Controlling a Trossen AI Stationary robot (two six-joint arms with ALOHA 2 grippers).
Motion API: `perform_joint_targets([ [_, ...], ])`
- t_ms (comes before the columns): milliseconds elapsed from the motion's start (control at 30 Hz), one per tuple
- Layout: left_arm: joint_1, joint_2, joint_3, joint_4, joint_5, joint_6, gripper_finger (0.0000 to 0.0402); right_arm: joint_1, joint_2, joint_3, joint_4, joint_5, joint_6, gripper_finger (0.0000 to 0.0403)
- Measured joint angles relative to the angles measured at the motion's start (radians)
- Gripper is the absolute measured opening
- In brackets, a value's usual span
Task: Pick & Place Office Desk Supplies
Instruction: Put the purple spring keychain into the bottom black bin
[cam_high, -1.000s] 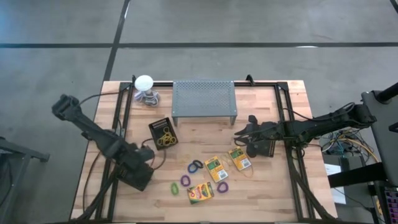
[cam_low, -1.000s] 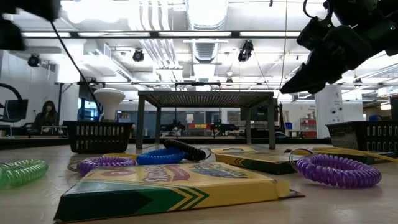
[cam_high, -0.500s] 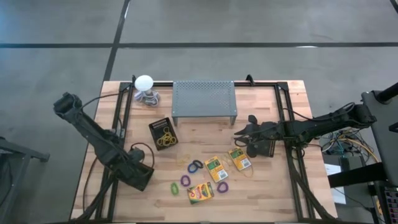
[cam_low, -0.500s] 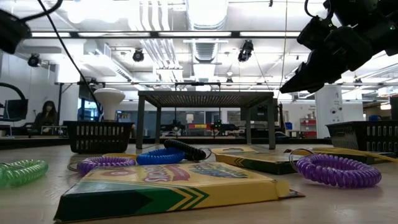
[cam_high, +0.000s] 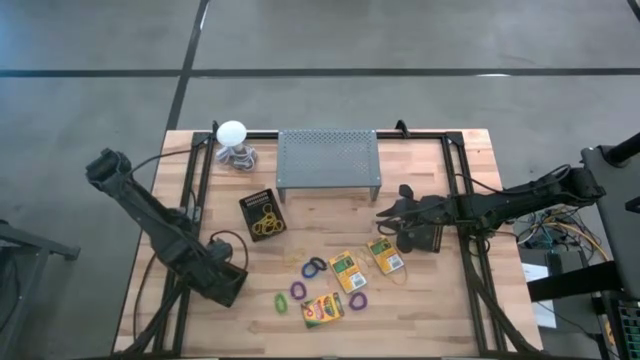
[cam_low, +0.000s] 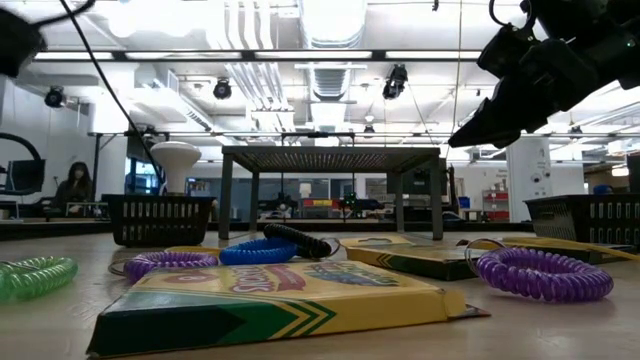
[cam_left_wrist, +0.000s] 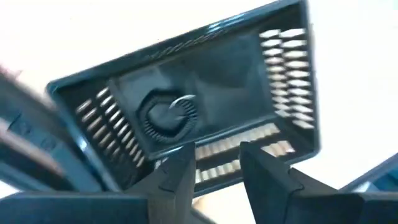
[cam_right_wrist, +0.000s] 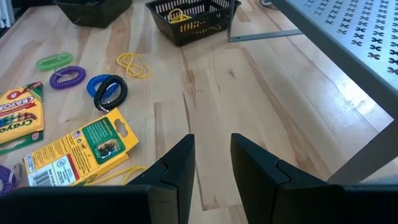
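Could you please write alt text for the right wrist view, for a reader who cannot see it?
The right gripper, fingers slightly apart and empty, hovers over a bare patch of the wooden table. Beyond it lie a crayon box, blue, black, purple and green coil loops and yellow rubber bands. A black basket stands farther back, and the grey perforated stand is at one side.

3 crayon boxes (cam_high: 348, 270) lie flat among coiled loops (cam_high: 315, 267).
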Motion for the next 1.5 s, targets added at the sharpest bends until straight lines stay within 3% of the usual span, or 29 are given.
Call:
perform_joint_targets([
  [100, 0.001, 0.0, 0.05, 0.033, -0.139, 0.051, 0.0131, 0.0, 0.0, 0.0, 0.0, 0.0, 0.006, 0.01],
  [333, 0.002, 0.018, 0.114, 0.233, -0.67, 0.299, 0.013, 0.0, 0.0, 0.0, 0.003, 0.0, 0.026, 0.01],
  [433, 0.016, 0.067, 0.11, 0.381, -0.763, 0.481, 0.0131, 0.0, 0.0, 0.0, 0.004, 0.0, 0.026, 0.01],
  [600, 0.061, 0.206, 0.11, 0.541, -0.759, 0.631, 0.0131, 0.0, 0.0, 0.0, 0.004, 0.0, 0.014, 0.01],
  [867, 0.13, 0.383, 0.11, 0.629, -0.614, 0.697, 0.0132, 0.0, 0.0, 0.0, 0.004, 0.0, -0.026, 0.01],
  [1100, 0.191, 0.446, 0.11, 0.717, -0.459, 0.723, 0.0133, 0.0, 0.0, 0.0, 0.004, -0.001, -0.027, 0.01],
  [1500, 0.219, 0.548, 0.131, 0.784, -0.408, 0.838, 0.0134, 0.0, 0.0, 0.0, 0.004, -0.003, -0.027, 0.01],
])
